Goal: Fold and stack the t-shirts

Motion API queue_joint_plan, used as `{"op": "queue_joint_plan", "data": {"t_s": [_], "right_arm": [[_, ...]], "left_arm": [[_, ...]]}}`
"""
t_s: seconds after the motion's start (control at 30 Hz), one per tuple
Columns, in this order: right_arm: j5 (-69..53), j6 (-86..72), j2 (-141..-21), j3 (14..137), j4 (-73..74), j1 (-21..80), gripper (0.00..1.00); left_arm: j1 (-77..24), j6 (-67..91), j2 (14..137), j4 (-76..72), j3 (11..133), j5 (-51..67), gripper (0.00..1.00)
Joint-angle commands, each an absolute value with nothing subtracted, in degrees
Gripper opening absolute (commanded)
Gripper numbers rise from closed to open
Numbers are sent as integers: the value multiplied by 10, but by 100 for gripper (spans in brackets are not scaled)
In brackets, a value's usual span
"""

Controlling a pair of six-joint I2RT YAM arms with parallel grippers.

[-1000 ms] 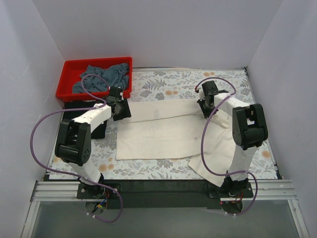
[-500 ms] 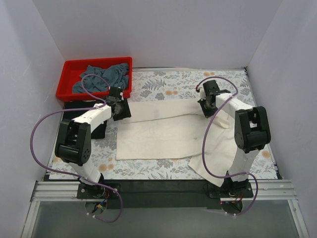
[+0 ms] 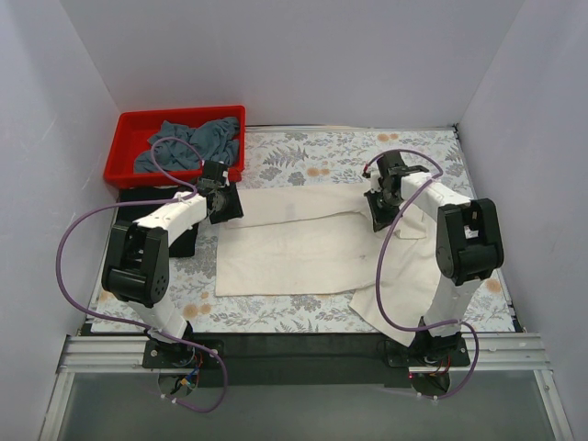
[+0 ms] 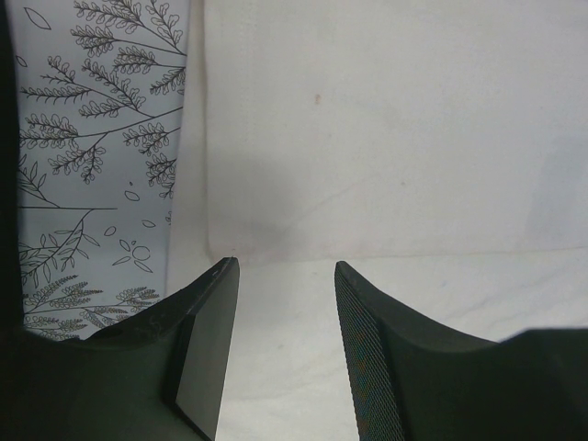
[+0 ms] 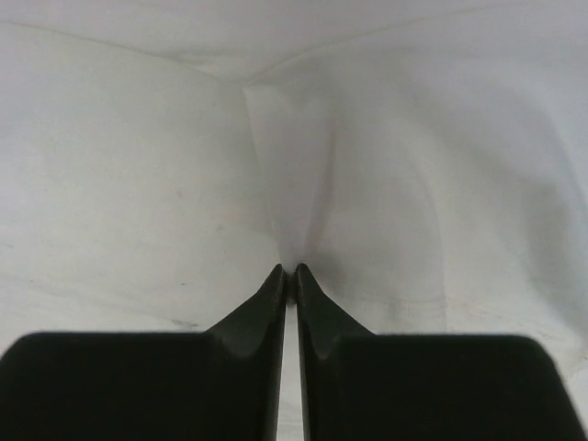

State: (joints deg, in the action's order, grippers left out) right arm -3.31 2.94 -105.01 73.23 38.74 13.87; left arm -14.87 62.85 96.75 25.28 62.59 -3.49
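The cream-white t-shirt [image 3: 294,243] lies spread and partly folded across the floral tablecloth; it fills the left wrist view [image 4: 386,138] and the right wrist view [image 5: 138,165]. My left gripper [image 3: 223,206] is open at the shirt's far left corner, with the cloth below its fingers [image 4: 280,276]. My right gripper [image 3: 379,209] is shut on a pinched fold of the cream-white shirt [image 5: 290,272] at its far right side. The slate grey-blue shirt [image 3: 188,142] lies crumpled in the red bin. The black shirt lies folded at the left, in front of the red bin.
The red plastic bin [image 3: 127,147] stands on the table at the far left. The floral tablecloth [image 3: 312,161] covers the table, also seen in the left wrist view [image 4: 92,138]. White walls close in the back and sides.
My right gripper has moved a little nearer with the pinched cloth, pulling the shirt's far right edge inward. The left gripper has stayed in place.
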Motion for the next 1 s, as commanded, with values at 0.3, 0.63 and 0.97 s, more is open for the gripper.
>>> {"op": "queue_joint_plan", "data": {"t_s": [0.3,0.63,0.97], "right_arm": [[-142,-16,-1089,766,425,137,26],[-50,9,-1022,759,419,141,33],[21,-50,-1027,708,366,200,32]], "left_arm": [[-152,624,945,254,635,-36,44],[-153,625,941,256,639,-32,45],[-153,625,936,255,635,-31,45]]}}
